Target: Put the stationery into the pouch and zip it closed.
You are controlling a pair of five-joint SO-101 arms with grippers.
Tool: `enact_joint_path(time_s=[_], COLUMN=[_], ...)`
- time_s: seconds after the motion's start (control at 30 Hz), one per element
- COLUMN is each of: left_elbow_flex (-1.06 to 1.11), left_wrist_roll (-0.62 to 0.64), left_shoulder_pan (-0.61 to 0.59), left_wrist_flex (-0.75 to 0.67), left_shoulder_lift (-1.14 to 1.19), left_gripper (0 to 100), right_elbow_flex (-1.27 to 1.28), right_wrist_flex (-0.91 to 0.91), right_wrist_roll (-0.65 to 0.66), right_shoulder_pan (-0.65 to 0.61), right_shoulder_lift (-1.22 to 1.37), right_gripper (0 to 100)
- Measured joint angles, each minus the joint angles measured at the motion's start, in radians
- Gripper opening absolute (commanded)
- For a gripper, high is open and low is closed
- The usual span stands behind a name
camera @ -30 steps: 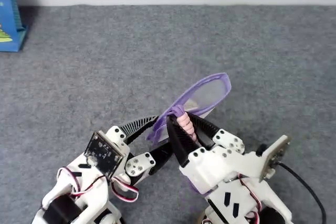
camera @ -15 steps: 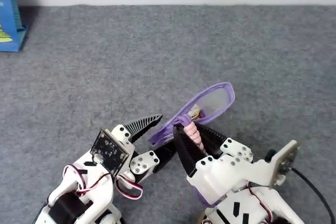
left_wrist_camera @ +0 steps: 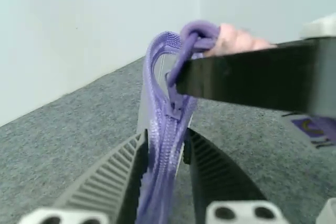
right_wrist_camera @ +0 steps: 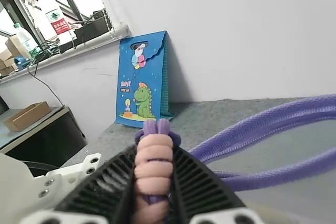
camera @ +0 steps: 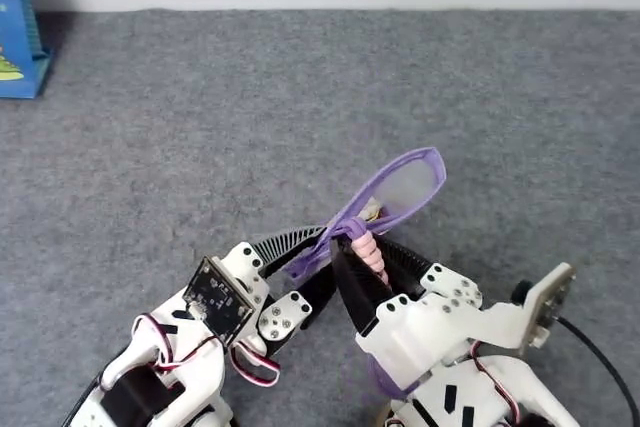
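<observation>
A translucent pouch [camera: 400,187] with a purple zipper edge hangs above the grey table, tilted, between both arms. My left gripper [camera: 308,250] is closing on the pouch's purple zipper edge [left_wrist_camera: 165,129] at its lower end. My right gripper [camera: 362,247] is shut on the pink ribbed zipper pull [right_wrist_camera: 153,166], which is tied to a purple loop [right_wrist_camera: 156,127]. A small pale item [camera: 372,213] shows inside the pouch near the pull. In the left wrist view a black finger of the right gripper [left_wrist_camera: 252,82] crosses above the zipper.
A blue gift bag [camera: 18,32] stands at the far left corner by the white wall; the same gift bag [right_wrist_camera: 143,80] appears in the right wrist view. Grey carpet-like table [camera: 200,127] stretches open beyond the arms.
The left gripper has slid right along the pouch's lower edge. The right gripper and pull have drawn slightly toward the near side, and the pouch has shifted with them.
</observation>
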Motion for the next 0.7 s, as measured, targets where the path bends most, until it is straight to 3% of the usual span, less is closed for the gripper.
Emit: enact_joint_path(time_s=[0.23,0.7], left_elbow_flex=[0.002,-0.018], left_wrist_roll=[0.000,0.000], left_shoulder_pan=[0.002,0.002], left_wrist_flex=[0.009,0.084], left_shoulder_lift=[0.000,-0.002], left_gripper=[1,1], right_elbow_flex=[0.000,0.244], right_wrist_flex=[-0.009,-0.405], right_wrist_roll=[-0.003,-0.057], right_shoulder_pan=[0.023,0.450], right_shoulder_lift=[0.000,0.014], right_gripper=[0.7,0.7])
